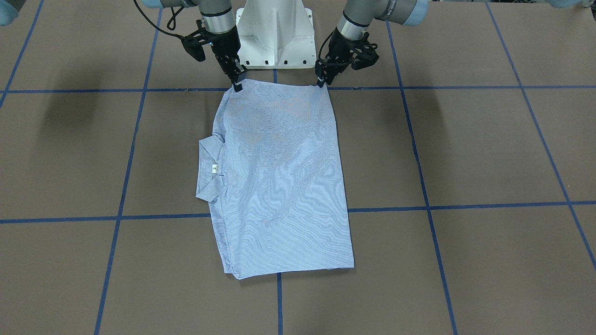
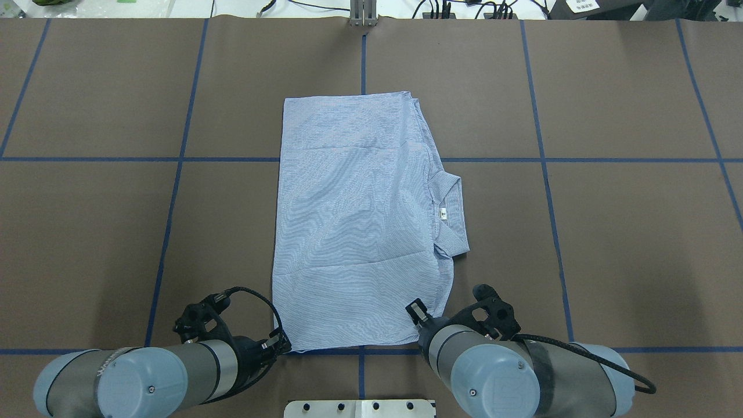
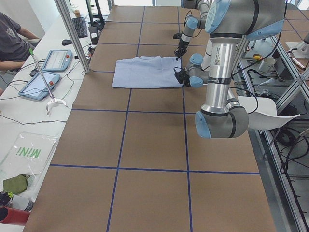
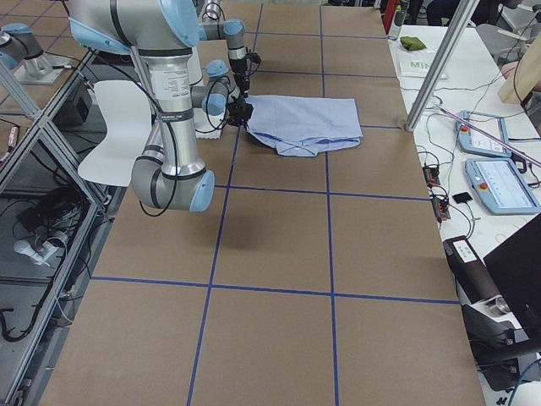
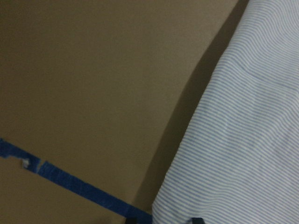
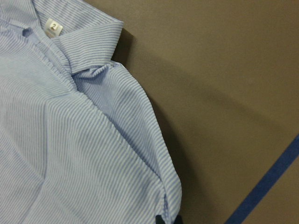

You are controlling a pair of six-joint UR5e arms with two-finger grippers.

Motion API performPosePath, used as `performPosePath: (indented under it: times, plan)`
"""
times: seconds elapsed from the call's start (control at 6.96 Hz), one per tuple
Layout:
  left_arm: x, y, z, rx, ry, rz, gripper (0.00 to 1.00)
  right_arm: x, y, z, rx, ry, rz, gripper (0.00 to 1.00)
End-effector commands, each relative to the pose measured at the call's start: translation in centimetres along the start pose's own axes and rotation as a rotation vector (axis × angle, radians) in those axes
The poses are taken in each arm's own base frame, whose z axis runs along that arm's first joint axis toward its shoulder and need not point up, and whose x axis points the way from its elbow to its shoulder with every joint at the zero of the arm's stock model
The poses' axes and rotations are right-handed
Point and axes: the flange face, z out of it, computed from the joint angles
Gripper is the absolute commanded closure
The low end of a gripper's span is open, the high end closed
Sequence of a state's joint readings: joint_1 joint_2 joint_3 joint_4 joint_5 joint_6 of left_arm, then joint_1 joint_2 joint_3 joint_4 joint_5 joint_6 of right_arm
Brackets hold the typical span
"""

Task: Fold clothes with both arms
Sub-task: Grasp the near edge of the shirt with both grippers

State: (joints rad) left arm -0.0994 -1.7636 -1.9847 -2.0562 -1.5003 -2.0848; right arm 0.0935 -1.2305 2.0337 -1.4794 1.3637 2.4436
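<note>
The light blue striped shirt (image 1: 279,177) lies folded into a long rectangle on the brown table, also seen from overhead (image 2: 354,220). Its collar (image 2: 450,209) with the white label (image 6: 53,28) sticks out on my right side. My left gripper (image 1: 321,84) is closing on the shirt's near corner on my left, low at the table; striped cloth (image 5: 243,140) fills the gap between its tips. My right gripper (image 1: 238,86) is shut on the near corner on my right, below the collar (image 6: 88,35).
The white pedestal base (image 1: 274,32) stands just behind the shirt's near edge. Blue tape lines (image 1: 419,207) cross the brown table. Tablets (image 3: 41,84) and cables lie on the operators' side, where a seated person (image 3: 12,38) shows.
</note>
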Motion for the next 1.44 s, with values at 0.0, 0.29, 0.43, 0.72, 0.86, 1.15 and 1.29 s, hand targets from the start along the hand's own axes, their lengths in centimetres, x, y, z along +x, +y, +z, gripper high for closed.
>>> performPosePath:
  times: [0.0,0.29,0.43,0.72,0.86,1.15,1.29]
  plan:
    - [0.0,0.2,0.1,-0.004,-0.002,-0.017,1.00,0.0,-0.2,0.0,0.001,-0.001,0.001,1.00]
    - [0.3,0.1,-0.6,-0.009,0.009,-0.019,1.00,-0.1,-0.5,0.0,0.005,-0.002,0.003,1.00]
    - [1.0,0.2,-2.3,-0.022,0.038,-0.023,1.00,-0.2,-0.4,-0.7,-0.006,-0.010,0.005,1.00]
    - [3.8,0.9,-10.4,-0.072,0.121,-0.033,1.00,-0.1,-1.8,-5.9,-0.075,-0.044,0.057,1.00]
    - [4.9,1.2,-14.8,-0.097,0.142,-0.034,1.00,0.3,-3.7,-10.5,-0.134,-0.063,0.091,1.00]
    - [8.2,-5.1,-18.1,-0.093,0.173,-0.078,1.00,-3.1,-7.5,-14.5,-0.158,-0.135,0.156,1.00]
    - [9.5,-7.0,-18.9,-0.076,0.194,-0.049,1.00,-6.1,-10.1,-15.2,-0.166,-0.145,0.207,1.00]
